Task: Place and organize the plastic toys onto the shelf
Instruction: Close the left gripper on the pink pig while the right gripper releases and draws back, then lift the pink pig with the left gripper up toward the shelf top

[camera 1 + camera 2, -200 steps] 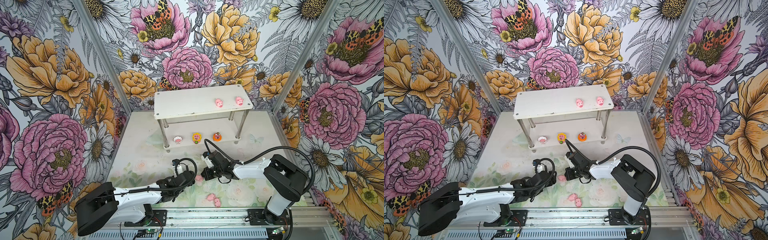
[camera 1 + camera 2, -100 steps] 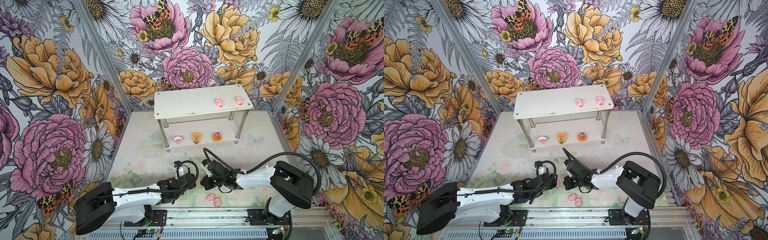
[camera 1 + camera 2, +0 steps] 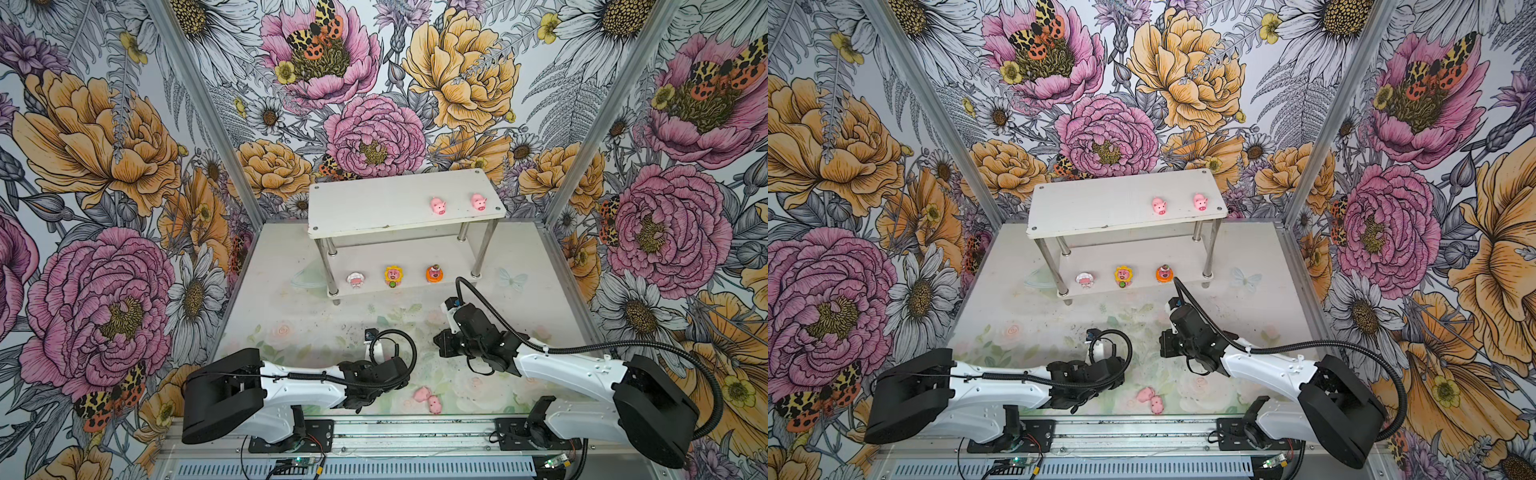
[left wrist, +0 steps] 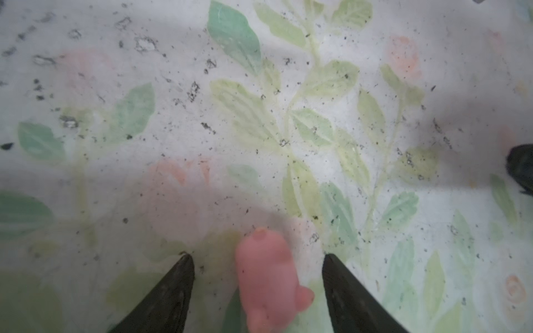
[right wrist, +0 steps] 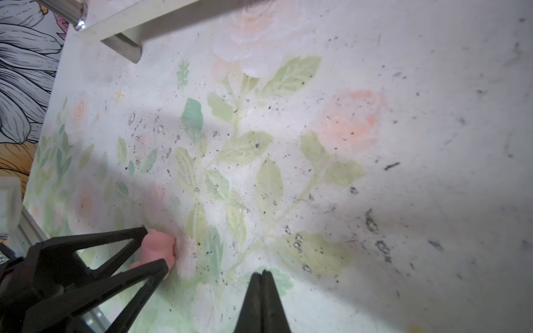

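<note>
The white two-tier shelf (image 3: 374, 208) stands at the back, seen in both top views. Two pink pigs (image 3: 437, 205) (image 3: 478, 202) sit on its top tier. On the lower tier stand a white-hooded figure (image 3: 355, 279), a sunflower one (image 3: 393, 276) and an orange one (image 3: 434, 274). My left gripper (image 4: 256, 255) is open, its fingers either side of a pink pig (image 4: 266, 276) lying on the floor, gaps on both sides. That pig (image 5: 160, 248) also shows in the right wrist view. My right gripper (image 5: 262, 272) is shut and empty, just right of it. Two more pigs (image 3: 422, 394) (image 3: 435, 404) lie near the front edge.
The floor mat (image 3: 316, 332) has a pale floral print with dark specks. A metal rail (image 3: 415, 428) runs along the front edge. Flower-printed walls close in on three sides. The two wrists (image 3: 374, 370) (image 3: 478, 336) sit close together at mid-floor.
My right gripper has pulled back to the right, away from the pig on the floor. My left arm has shifted slightly right over that pig, which no longer shows from above.
</note>
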Available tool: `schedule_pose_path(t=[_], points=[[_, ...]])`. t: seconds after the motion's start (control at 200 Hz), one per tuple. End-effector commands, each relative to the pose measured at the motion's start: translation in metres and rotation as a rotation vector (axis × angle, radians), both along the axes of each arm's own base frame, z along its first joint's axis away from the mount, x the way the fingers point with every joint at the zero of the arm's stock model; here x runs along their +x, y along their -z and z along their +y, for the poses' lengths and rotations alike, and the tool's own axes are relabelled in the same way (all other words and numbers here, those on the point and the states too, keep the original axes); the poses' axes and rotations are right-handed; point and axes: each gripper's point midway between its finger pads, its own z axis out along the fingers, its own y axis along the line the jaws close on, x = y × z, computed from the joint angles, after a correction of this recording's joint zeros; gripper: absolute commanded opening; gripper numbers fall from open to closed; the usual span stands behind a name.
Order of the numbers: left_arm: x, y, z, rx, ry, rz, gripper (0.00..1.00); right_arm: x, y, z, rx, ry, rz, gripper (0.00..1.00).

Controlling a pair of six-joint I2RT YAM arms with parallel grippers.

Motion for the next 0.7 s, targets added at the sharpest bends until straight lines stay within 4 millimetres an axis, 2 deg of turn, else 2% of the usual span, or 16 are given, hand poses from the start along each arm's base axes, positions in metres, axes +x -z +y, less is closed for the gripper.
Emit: schedule_pose_path(t=[0.0, 0.135, 0.27, 0.35, 0.465, 0.69], points=[[-0.004, 0.009, 0.000, 0.029, 0.000, 0.036, 0.57, -0.002, 0.002, -0.009, -0.033, -0.002, -0.012, 0.04], [-0.003, 0.002, 0.002, 0.039, -0.010, 0.028, 0.37, -0.002, 0.006, -0.010, -0.045, -0.010, -0.010, 0.04], [-0.001, -0.015, 0.007, 0.043, -0.019, 0.012, 0.30, 0.000, 0.007, -0.011, -0.057, -0.020, -0.017, 0.04], [0.001, -0.034, 0.011, 0.049, -0.025, -0.006, 0.29, 0.000, 0.008, -0.012, -0.066, -0.028, -0.024, 0.04], [0.010, -0.083, 0.017, 0.073, -0.026, -0.075, 0.29, 0.002, 0.009, -0.013, -0.078, -0.036, -0.032, 0.04], [0.046, -0.210, 0.016, 0.122, -0.016, -0.260, 0.29, -0.001, 0.020, -0.017, -0.111, -0.062, -0.039, 0.01]])
